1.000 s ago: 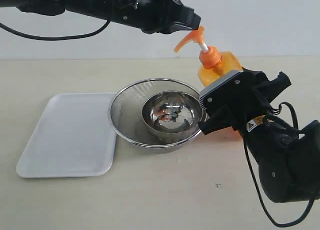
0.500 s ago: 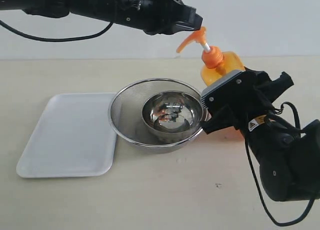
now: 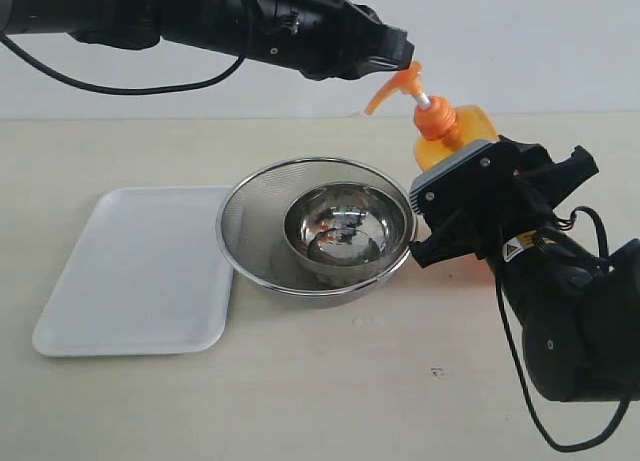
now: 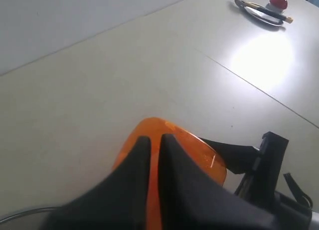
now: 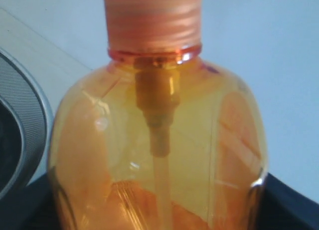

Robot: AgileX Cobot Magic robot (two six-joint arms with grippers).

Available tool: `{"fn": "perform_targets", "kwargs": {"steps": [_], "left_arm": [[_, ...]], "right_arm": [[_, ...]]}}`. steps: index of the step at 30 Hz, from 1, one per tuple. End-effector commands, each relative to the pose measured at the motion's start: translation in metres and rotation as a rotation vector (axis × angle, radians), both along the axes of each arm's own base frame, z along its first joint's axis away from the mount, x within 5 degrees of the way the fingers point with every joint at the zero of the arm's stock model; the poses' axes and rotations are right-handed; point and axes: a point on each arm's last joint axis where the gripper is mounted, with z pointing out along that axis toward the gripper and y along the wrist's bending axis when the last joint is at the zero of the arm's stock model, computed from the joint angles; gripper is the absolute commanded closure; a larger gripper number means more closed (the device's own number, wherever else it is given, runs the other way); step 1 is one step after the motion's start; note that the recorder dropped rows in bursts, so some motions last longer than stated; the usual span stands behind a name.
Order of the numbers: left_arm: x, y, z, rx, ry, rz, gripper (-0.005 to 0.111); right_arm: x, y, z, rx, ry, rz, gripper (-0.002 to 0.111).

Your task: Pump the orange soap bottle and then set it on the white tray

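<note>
The orange soap bottle [image 3: 457,133] stands tilted to the right of the strainer, its base hidden behind my right gripper [image 3: 468,203], which is shut on the bottle's body. In the right wrist view the bottle [image 5: 159,140] fills the frame, with dark fingers [image 5: 286,205] at its sides. My left gripper [image 3: 402,51] is shut, its tips resting on top of the orange pump head [image 3: 394,85]. The left wrist view shows the closed black fingers [image 4: 134,160] over the orange pump head [image 4: 172,137]. The white tray [image 3: 140,271] lies flat at the left with nothing on it.
A round steel mesh strainer [image 3: 250,226] holding a shiny steel bowl [image 3: 345,226] sits between the tray and the bottle. Cables hang from both arms. Far off in the left wrist view lie a red button [image 4: 278,1] and a tool.
The bottle and my right gripper have shifted a little to the right, and the left gripper has followed the pump head the same way. Both grips look unchanged.
</note>
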Motion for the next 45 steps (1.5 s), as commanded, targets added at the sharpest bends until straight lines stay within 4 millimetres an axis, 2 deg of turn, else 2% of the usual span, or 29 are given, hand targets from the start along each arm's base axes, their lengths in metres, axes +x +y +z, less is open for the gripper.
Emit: {"fn": "perform_targets", "kwargs": {"steps": [1,5,9,20,26,32,36,39,45], "left_arm": [[-0.010,-0.014,-0.033,0.094,0.045,-0.112,0.102],[-0.012,-0.012,-0.025,0.085,0.028,-0.109,0.102],[-0.014,-0.005,-0.006,0.065,-0.009,-0.097,0.102],[-0.023,0.029,0.057,-0.004,-0.134,-0.042,0.102],[-0.030,0.050,0.081,-0.028,-0.147,-0.021,0.102],[-0.044,0.076,0.089,-0.005,-0.189,0.069,0.102],[-0.058,0.096,0.083,0.032,-0.227,0.158,0.102],[-0.074,0.108,0.076,0.053,-0.243,0.225,0.102],[-0.119,0.137,0.070,0.028,-0.288,0.346,0.102]], "right_arm": [[-0.002,0.014,0.005,0.019,-0.032,0.117,0.108],[-0.002,0.014,0.005,0.033,-0.029,0.116,0.108],[-0.002,0.013,0.005,0.035,-0.028,0.110,0.108],[-0.001,0.010,0.005,0.047,-0.026,0.076,0.108],[-0.001,0.010,0.005,0.073,-0.022,0.063,0.108],[0.000,0.004,0.005,0.161,-0.015,-0.008,0.108],[0.000,0.001,0.004,0.230,-0.003,-0.041,0.108],[0.000,0.001,0.004,0.309,0.007,-0.049,0.108],[0.001,-0.001,0.004,0.396,0.018,-0.082,0.108]]}}
